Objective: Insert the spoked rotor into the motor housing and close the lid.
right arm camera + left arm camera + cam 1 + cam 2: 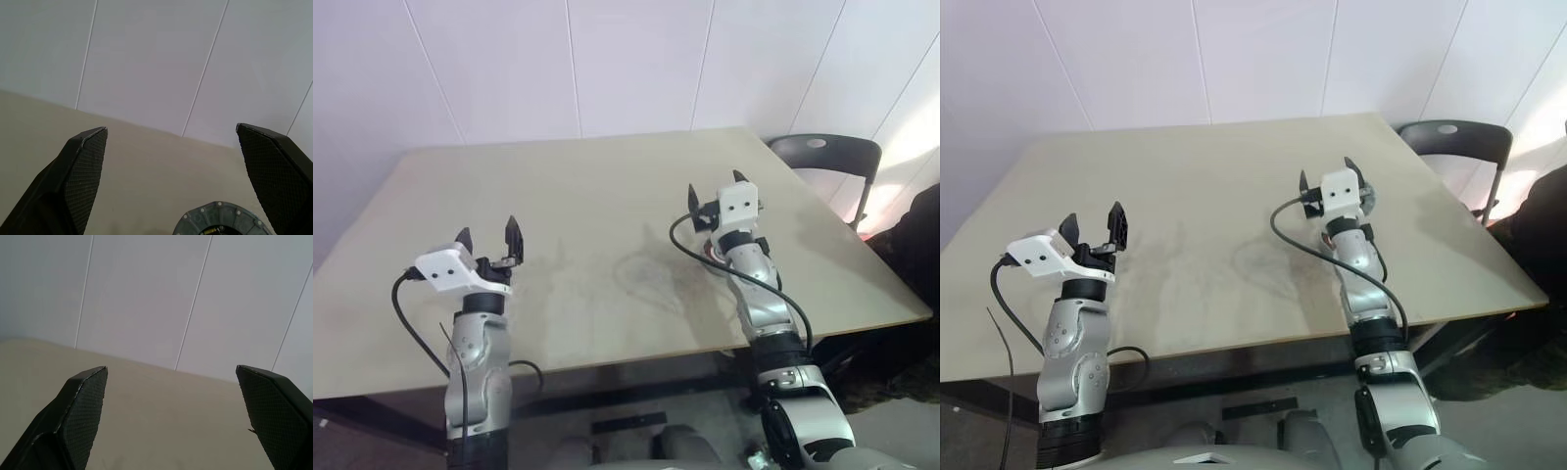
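Observation:
My left gripper hangs open and empty over the near left of the tan table. Over the right side of the table, my right gripper is open too, with nothing between its fingers. Below it lies a round grey metal part with small studs around its face. I cannot tell whether that part is the motor housing or the lid. A reddish-grey sliver peeks out beside my right forearm, which hides most of it. The spoked rotor is hidden or out of view.
A dark chair stands past the table's far right corner. A white panelled wall rises behind the table. The table's near edge runs beneath both forearms.

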